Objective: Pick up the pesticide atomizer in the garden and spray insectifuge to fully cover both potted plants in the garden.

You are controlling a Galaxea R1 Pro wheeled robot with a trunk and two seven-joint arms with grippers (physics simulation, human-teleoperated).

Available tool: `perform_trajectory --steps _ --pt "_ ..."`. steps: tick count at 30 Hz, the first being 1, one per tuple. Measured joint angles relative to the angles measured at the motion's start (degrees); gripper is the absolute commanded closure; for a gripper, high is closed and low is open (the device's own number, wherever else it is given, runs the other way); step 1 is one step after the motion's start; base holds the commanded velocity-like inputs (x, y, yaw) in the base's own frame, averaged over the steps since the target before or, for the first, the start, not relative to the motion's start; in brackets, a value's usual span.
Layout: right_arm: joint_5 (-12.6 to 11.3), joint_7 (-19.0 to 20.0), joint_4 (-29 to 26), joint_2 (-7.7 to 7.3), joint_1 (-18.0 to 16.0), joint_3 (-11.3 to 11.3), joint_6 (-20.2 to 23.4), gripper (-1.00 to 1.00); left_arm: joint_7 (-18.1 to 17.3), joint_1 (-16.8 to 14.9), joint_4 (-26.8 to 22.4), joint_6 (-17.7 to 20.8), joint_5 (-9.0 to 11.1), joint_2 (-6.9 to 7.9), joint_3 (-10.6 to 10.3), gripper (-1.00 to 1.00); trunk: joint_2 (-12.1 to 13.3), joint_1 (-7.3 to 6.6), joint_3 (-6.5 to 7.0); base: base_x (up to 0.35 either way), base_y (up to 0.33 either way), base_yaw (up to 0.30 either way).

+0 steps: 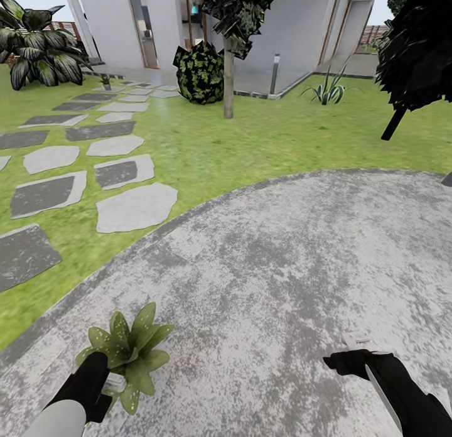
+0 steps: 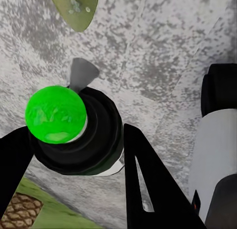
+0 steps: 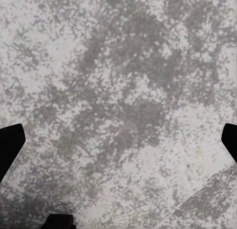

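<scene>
A potted plant [image 1: 129, 352], a low rosette of pale-speckled green leaves, sits on the gravel patio [image 1: 282, 255] at the near left. My left gripper [image 1: 103, 375] is right beside it, close to its near leaves. In the left wrist view the left gripper [image 2: 74, 142] is shut on the pesticide atomizer [image 2: 96, 137], seen end-on as a dark round body with a bright green end [image 2: 55, 114]; a speckled leaf [image 2: 74, 9] lies beyond it. My right gripper [image 1: 351, 360] hangs open over bare gravel, and the right wrist view shows that gripper [image 3: 118, 140] with nothing between its fingers.
Green lawn [image 1: 251, 142] borders the patio, with grey stepping stones [image 1: 135, 208] at the left. Farther off stand a thin tree trunk [image 1: 228, 79], a dark round bush [image 1: 199, 73], a big striped-leaf plant [image 1: 41, 48], a lamp post [image 1: 274, 73] and a house wall.
</scene>
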Motion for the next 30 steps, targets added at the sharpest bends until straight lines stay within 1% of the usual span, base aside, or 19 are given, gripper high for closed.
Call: perform_trajectory --steps 4,12,15,16,17,18,20,22,24,27,30 --pt "0.01 0.0 0.01 0.0 -0.01 -0.06 0.0 -1.0 -0.01 0.01 -0.02 0.03 0.01 -0.03 -0.02 1.0 0.0 0.0 -0.01 0.0 0.0 0.132" --pt "0.01 0.01 0.02 0.01 -0.02 0.04 0.0 -1.0 -0.02 0.01 -0.1 0.03 0.05 -0.37 0.0 1.0 0.0 0.0 -0.17 0.0 0.0 0.23" --pt "0.01 0.01 0.02 0.01 -0.02 0.07 0.0 -1.0 -0.01 0.01 -1.71 0.02 0.25 -0.48 0.02 1.0 0.0 0.0 -0.23 0.0 0.0 0.237" --pt "0.01 0.01 0.02 0.02 -0.02 0.07 0.0 -1.0 -0.02 0.01 -2.66 0.05 1.36 -0.86 0.04 1.0 0.0 0.0 -0.25 0.0 0.0 0.237" --pt "0.01 0.01 0.02 0.03 -0.02 0.07 0.0 -1.0 -0.04 0.01 -3.53 0.09 4.06 -1.58 0.06 1.0 0.0 0.0 -0.27 0.0 0.0 0.237" --pt "0.02 0.01 0.02 0.05 -0.02 0.07 0.0 -1.0 -0.02 0.01 -4.0 0.0 5.83 -2.03 0.01 1.0 0.0 0.0 -0.29 0.0 0.0 0.237" --pt "0.01 0.0 0.02 0.08 -0.02 0.1 0.0 -1.0 0.0 0.01 -4.35 -0.11 7.12 -2.36 -0.03 1.0 0.0 0.0 -0.33 0.0 0.0 0.237" --pt "0.03 -0.01 0.02 0.09 -0.02 0.14 0.0 -1.0 0.0 0.01 -4.51 -0.14 7.87 -2.56 -0.04 1.0 0.0 0.0 -0.38 0.0 0.0 0.237" --pt "0.04 0.0 0.02 0.1 -0.02 0.15 0.0 -1.0 -0.05 0.02 -4.53 -0.16 8.18 -3.01 -0.16 1.0 0.0 0.0 -0.42 0.0 0.0 0.237" --pt "0.07 0.0 0.02 0.1 -0.02 0.15 0.0 -1.0 -0.06 0.02 -4.55 -0.17 8.46 -4.25 -0.26 1.0 0.0 0.0 -0.49 0.0 0.0 0.236" --pt "0.05 -0.02 0.02 0.1 -0.01 0.16 0.0 -1.0 -0.05 0.02 -4.55 -0.23 8.21 -4.7 -0.29 1.0 0.0 0.0 -0.55 0.0 0.0 0.213"
